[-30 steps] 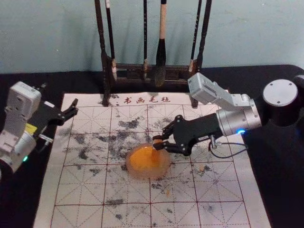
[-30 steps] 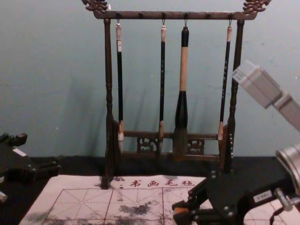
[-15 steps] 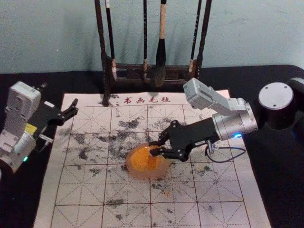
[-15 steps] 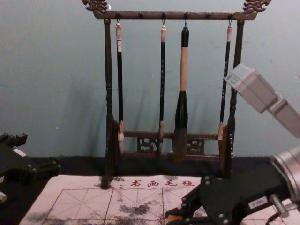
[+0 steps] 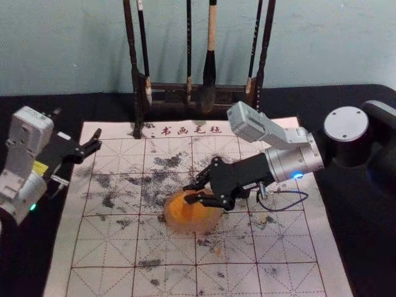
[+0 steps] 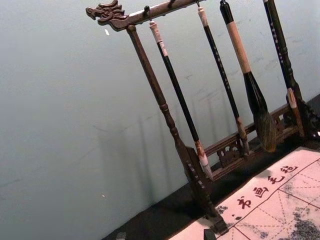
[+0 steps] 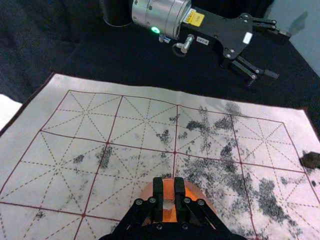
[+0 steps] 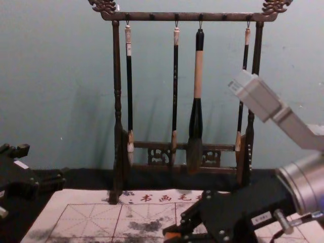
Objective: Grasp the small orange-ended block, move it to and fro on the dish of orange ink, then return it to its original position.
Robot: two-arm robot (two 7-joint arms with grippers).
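Dark counter (image 5: 309, 102) lies before a blue-green wall (image 5: 74, 55). The right gripper (image 5: 187, 193) is closed on the small block (image 7: 168, 189), farther to the robot's left than a moment ago; the orange-ink dish (image 5: 213, 220) sits beneath both. Well to its left, the left gripper (image 5: 96, 141) idles with spread fingers.

wall (image 5: 62, 49): pale blue-green | table (image 5: 371, 260): black-covered, rounded far corner
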